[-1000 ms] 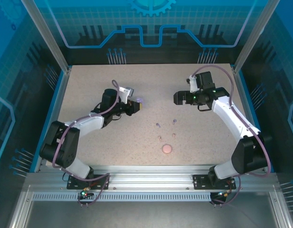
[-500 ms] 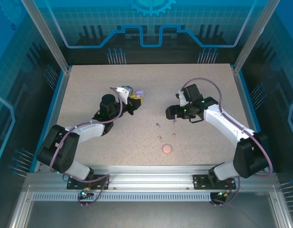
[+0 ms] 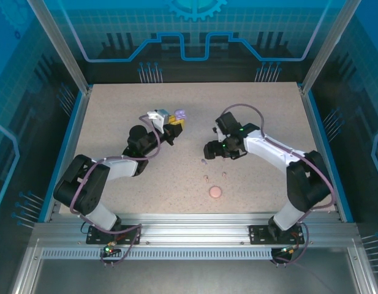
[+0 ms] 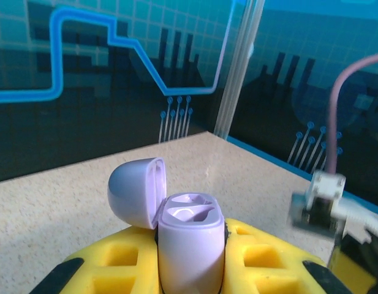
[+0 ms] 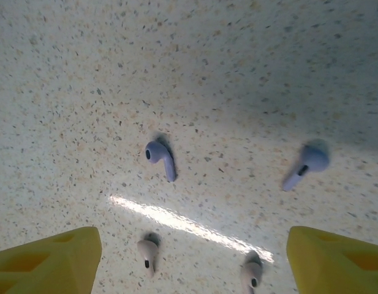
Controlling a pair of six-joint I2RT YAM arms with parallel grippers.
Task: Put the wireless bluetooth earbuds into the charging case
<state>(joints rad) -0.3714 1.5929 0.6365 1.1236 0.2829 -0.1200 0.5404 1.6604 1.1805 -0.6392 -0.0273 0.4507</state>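
The pale purple charging case (image 4: 190, 245) stands upright between yellow fingers (image 4: 268, 257), its lid (image 4: 136, 191) hinged open and both wells bare. My left gripper (image 4: 190, 272) is shut on it. In the top view the case (image 3: 180, 114) is held above the table by the left gripper (image 3: 174, 125). My right gripper (image 3: 209, 150) hovers open just over the earbuds. In its wrist view two purple earbuds (image 5: 161, 158) (image 5: 308, 162) lie ahead of the right gripper (image 5: 192, 263), and two pink earbuds (image 5: 147, 251) (image 5: 251, 272) lie between its fingers (image 5: 48, 257).
A pink round disc (image 3: 215, 192) lies on the speckled table (image 3: 115, 110), nearer the front edge than the earbuds. Blue-lit walls and metal posts (image 3: 60, 55) bound the table on three sides.
The right gripper has swung left and down from the back right to hover over the earbuds. The left gripper has shifted slightly toward the back with the case still in it.
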